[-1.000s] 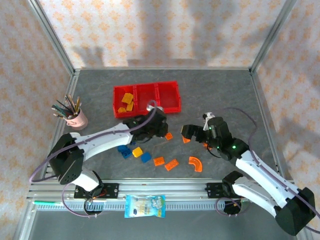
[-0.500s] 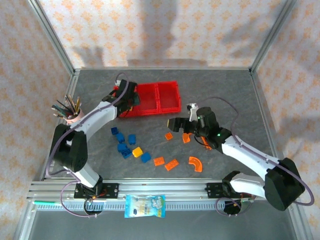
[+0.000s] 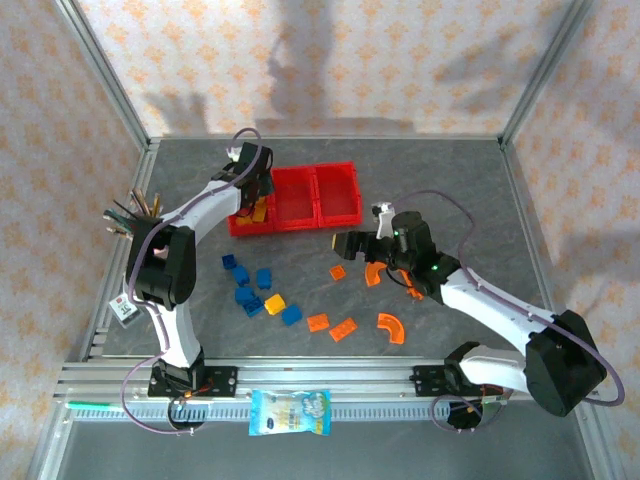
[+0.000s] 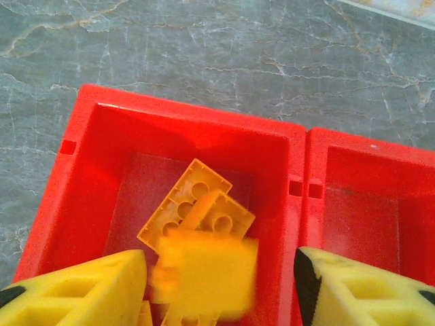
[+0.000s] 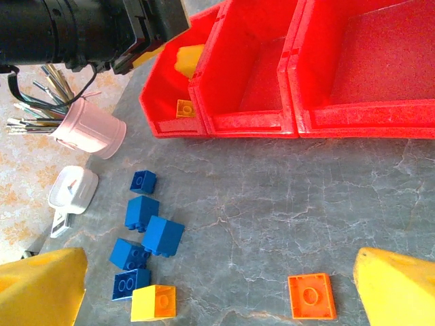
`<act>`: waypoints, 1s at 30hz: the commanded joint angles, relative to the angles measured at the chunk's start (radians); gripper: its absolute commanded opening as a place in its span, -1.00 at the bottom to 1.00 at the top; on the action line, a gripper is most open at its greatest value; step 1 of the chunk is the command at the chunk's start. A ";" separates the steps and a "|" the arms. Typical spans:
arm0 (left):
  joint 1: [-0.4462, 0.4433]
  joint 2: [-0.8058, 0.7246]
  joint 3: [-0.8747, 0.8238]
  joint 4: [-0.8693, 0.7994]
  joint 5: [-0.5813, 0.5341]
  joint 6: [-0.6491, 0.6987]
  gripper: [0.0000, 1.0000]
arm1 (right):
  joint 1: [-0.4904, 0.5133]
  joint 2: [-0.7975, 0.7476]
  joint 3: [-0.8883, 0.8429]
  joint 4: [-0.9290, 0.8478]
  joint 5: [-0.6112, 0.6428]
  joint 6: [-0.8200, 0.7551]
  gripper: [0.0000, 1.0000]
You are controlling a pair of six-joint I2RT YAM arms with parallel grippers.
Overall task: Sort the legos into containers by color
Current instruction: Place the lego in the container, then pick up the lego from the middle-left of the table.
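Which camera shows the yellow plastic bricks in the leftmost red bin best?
Left wrist: it looks straight down into the leftmost red bin at the yellow plastic bricks, studs visible, one blurred. Top external shows them as small yellow specks; right wrist glimpses two past the bin wall.

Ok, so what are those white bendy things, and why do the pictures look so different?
Those are two robot arms, a left arm and a right arm, sorting toy bricks by color. One picture looks down on the whole table. The other two come from cameras on each wrist, so you see the yellow jaws up close. Blue bricks, orange bricks and a yellow brick lie near a red tray with three bins. The left jaws stand open over the left bin, where a blurry yellow brick seems to be dropping onto other yellow ones. The right jaws are open and hold nothing.
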 commanded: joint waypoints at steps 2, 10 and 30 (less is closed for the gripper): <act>0.012 -0.037 0.028 -0.043 -0.031 0.006 0.31 | 0.005 -0.024 0.035 0.015 0.017 -0.034 0.99; -0.031 -0.238 -0.157 -0.037 0.062 -0.023 0.32 | 0.008 -0.027 0.034 -0.051 0.013 -0.053 0.99; -0.467 -0.610 -0.581 -0.263 0.079 -0.181 0.31 | 0.163 -0.037 -0.092 -0.078 -0.011 -0.004 0.99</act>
